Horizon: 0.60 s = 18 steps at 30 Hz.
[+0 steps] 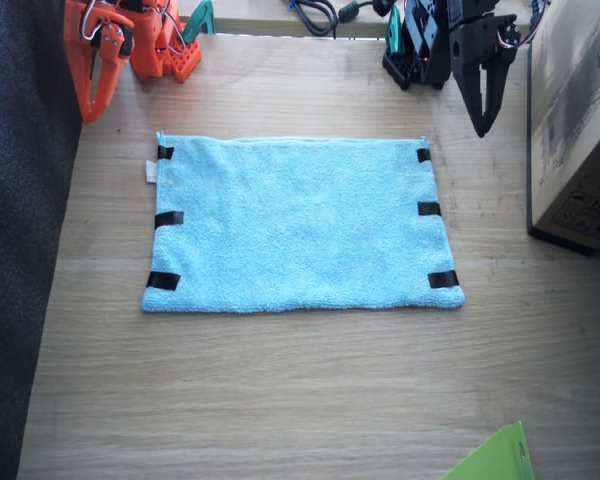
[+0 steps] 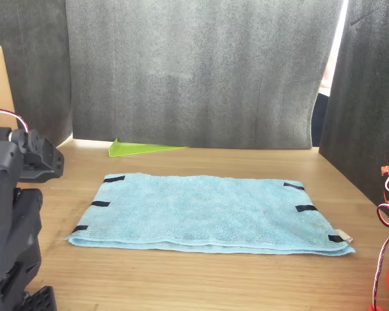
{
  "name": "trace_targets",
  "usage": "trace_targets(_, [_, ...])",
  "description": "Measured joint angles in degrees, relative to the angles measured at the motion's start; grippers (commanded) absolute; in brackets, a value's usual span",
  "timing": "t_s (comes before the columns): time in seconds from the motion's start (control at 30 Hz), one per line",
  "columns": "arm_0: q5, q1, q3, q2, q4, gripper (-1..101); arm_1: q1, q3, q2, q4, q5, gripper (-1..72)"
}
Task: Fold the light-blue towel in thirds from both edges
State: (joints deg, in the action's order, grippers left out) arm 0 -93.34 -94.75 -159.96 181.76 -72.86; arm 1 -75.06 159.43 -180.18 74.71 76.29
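Observation:
The light-blue towel lies spread flat on the wooden table, also seen in the front view. Black tape strips mark its two short edges, one edge with a small white tag and the other nearer the black arm. My left gripper, black, hangs above the table just beyond the towel's far corner, fingers together and empty. My right gripper, orange, hangs off the opposite far corner, shut and empty. Neither touches the towel.
A cardboard box stands close to the left arm's side of the towel. A bright green sheet corner lies at the near edge. Cables lie at the back. Dark foam panels wall the table.

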Motion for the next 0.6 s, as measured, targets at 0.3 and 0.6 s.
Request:
trace_targets(0.3, [-0.35, 0.00, 0.00, 0.00, 0.00, 0, -0.97, 0.00, 0.00, 0.00, -0.97, 0.0])
trace_targets(0.6, [-2.11, 0.18, 0.70, -6.68, 1.05, 0, -0.79, 0.00, 0.00, 0.00, -2.99, -0.1])
